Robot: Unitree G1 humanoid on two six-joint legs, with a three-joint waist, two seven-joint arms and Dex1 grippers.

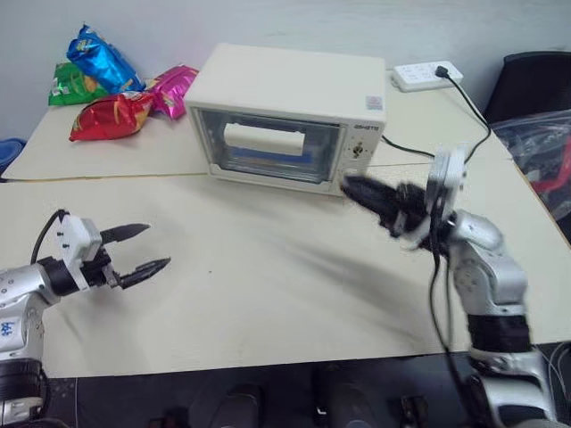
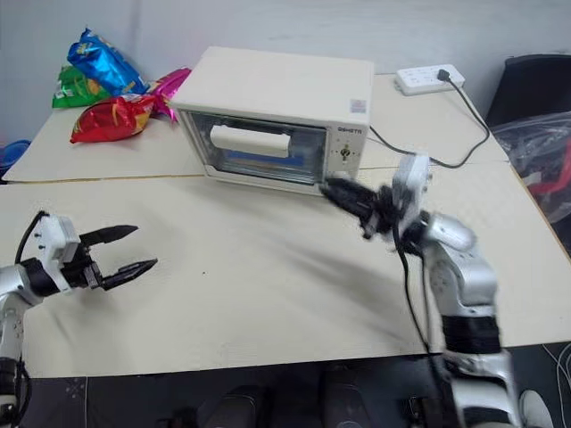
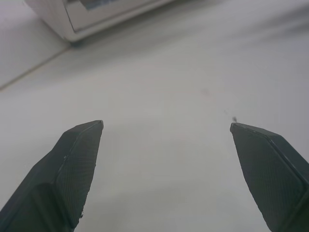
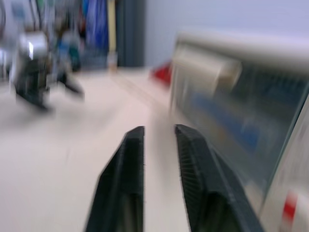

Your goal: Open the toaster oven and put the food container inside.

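Note:
The cream-white toaster oven [image 1: 294, 85] stands at the back middle of the table with its glass door shut and its white handle bar [image 1: 263, 138] across the front. Behind the glass a blue-edged shape [image 1: 268, 155] shows, which I take for the food container. My right gripper [image 1: 350, 185] hovers blurred just in front of the oven's lower right corner, below the knobs. In the right wrist view its fingers [image 4: 130, 159] stand a narrow gap apart with nothing between them. My left gripper [image 1: 157, 246] hangs wide open and empty over the table's left side, far from the oven.
Colourful snack bags [image 1: 116, 85] lie at the back left. A white power strip [image 1: 426, 74] with a black cord [image 1: 468, 102] sits behind the oven on the right. A clear plastic bag [image 1: 544, 152] and a dark seat [image 1: 535, 85] stand past the right edge.

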